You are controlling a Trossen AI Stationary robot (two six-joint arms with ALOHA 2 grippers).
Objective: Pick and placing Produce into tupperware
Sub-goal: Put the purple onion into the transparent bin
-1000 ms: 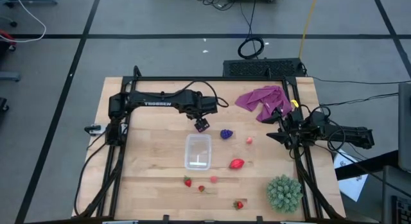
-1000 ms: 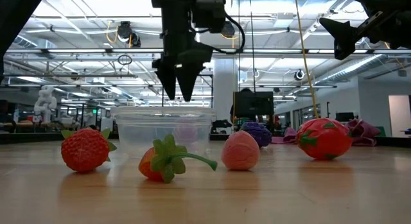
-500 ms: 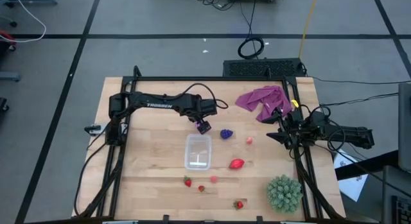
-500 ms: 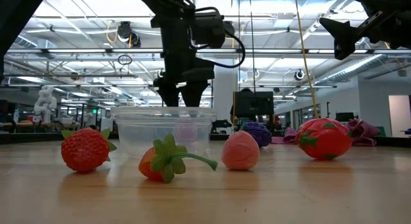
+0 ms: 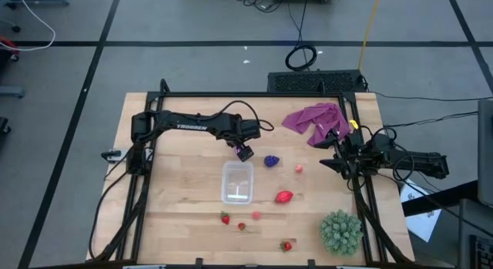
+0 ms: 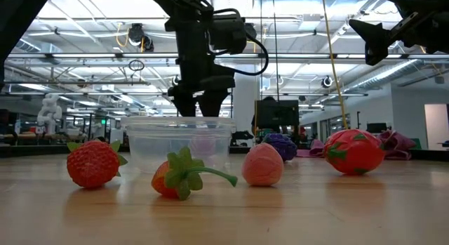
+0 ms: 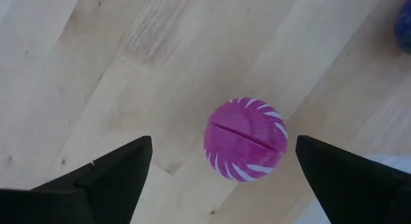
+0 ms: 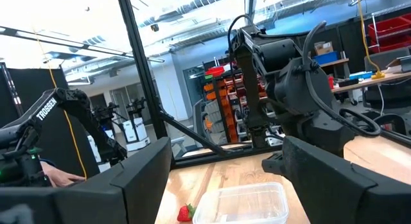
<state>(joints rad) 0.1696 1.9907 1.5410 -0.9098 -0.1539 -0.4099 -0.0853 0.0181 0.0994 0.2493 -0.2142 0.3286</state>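
Left arm (image 5: 189,125): white lettering "TROSSEN" along the dark upper link — well back from the jaws, toward the arm's base.
Another arm, seen from the right wrist (image 8: 46,111): "TROSSEN" again, running up the link.
Elsewhere: no other text, number or sign legible — none readable on the counter.

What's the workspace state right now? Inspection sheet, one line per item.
Surface: wooden table, no spills seen.
Job's things: tupperware mid-table, no produce seen inside; purple-pink ball on the wood beside it; grape bunch, large red piece, pink piece and strawberries scattered around.
Clutter: purple-pink cloth at far edge; spiky green plant at near right corner.
Pincers: left pincer open, low over the ball; right pincer open, raised at the right edge.
Cables: coiled on floor beyond table.
Surroundings: open lab hall; nothing seen approaching.
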